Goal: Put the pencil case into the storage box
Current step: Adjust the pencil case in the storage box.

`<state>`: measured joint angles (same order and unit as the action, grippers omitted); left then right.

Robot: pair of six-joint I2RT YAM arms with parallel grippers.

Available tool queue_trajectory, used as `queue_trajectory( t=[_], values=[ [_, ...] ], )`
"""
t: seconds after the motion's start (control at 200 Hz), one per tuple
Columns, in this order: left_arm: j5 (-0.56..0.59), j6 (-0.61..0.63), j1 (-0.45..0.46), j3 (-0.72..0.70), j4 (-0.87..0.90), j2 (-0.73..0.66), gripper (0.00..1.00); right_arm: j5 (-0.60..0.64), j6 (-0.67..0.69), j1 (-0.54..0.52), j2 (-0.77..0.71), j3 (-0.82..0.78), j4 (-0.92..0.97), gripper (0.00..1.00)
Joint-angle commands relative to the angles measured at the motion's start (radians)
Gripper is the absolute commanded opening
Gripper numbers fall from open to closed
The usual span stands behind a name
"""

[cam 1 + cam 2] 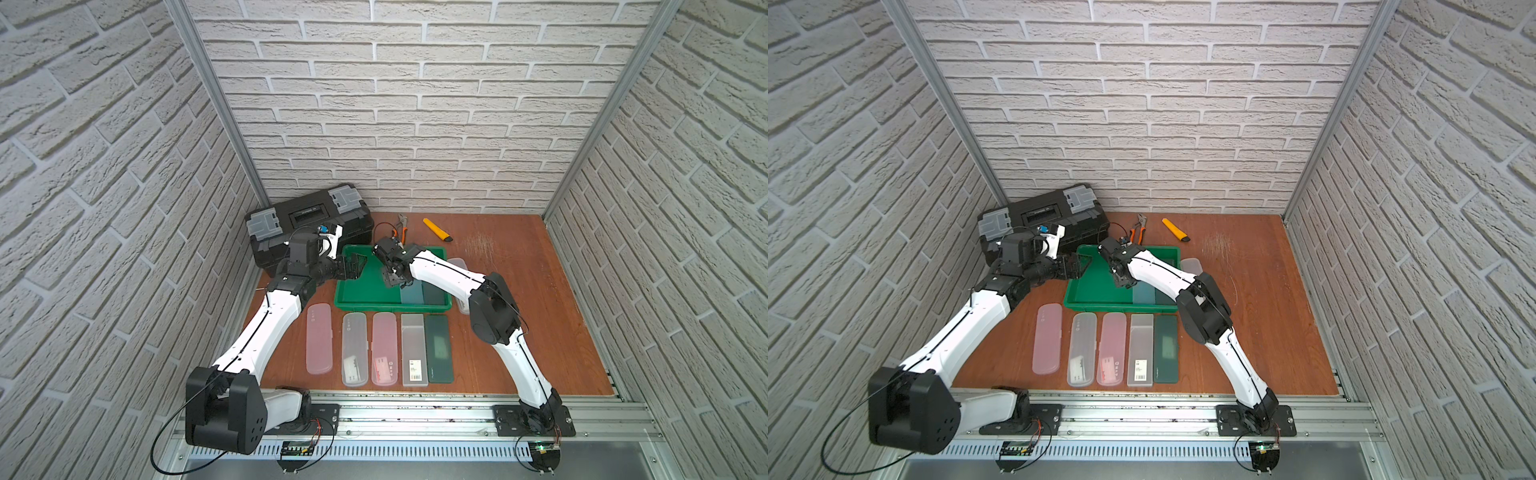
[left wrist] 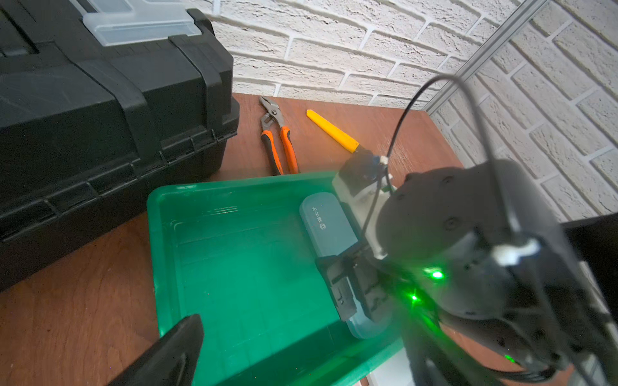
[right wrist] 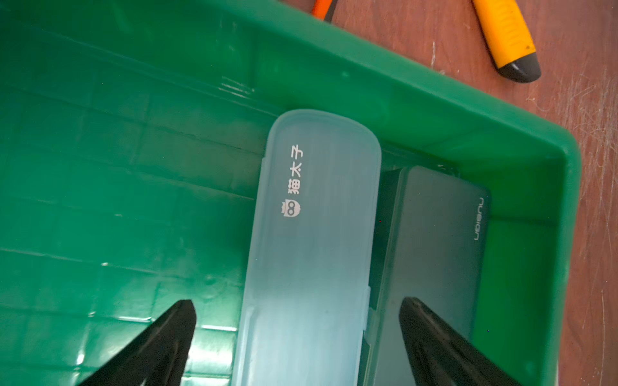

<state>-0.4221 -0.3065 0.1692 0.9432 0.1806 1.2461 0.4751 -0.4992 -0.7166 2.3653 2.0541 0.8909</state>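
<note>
Pencil case (image 3: 311,250), pale blue, lies flat in storage box (image 3: 418,83), snug beside dark green case (image 3: 434,250), probably to leave floor free. Right gripper (image 3: 297,300) straddles it, jaws wide, clasping nothing. Left gripper (image 1: 352,266) spread too, empty, over the box's opposite side.

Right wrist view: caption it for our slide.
Open right gripper straddling pale blue pencil case, beside a dark case, in the green storage box.

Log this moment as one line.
light blue pencil case: flat in storage box, beside dark case | right claw: open, above it | left claw: open, over box's left edge | table: five cases in a row
</note>
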Motion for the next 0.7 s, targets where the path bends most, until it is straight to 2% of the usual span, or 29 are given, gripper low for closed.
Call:
queue_trajectory(
  t=[0.0, 0.24, 0.44, 0.565, 0.695],
  values=[
    [0.013, 0.013, 0.006, 0.012, -0.015, -0.008, 0.98, 0.028, 0.007, 0.019, -0.006, 0.025, 0.020, 1.00],
    [0.015, 0.018, 0.012, 0.016, -0.009, -0.007, 0.99, 0.024, 0.022, 0.056, -0.025, -0.015, 0.006, 0.99],
    [0.053, 0.059, 0.069, 0.031, 0.031, 0.001, 0.98, 0.025, 0.080, 0.065, -0.084, 0.021, 0.032, 0.97],
    [0.057, 0.064, 0.091, 0.018, 0.022, -0.012, 0.98, -0.008, 0.083, 0.068, -0.201, -0.021, 0.026, 0.97],
    [0.134, 0.018, 0.090, 0.010, 0.061, -0.036, 0.98, -0.063, 0.077, 0.069, -0.410, -0.187, -0.042, 0.98]
  ],
)
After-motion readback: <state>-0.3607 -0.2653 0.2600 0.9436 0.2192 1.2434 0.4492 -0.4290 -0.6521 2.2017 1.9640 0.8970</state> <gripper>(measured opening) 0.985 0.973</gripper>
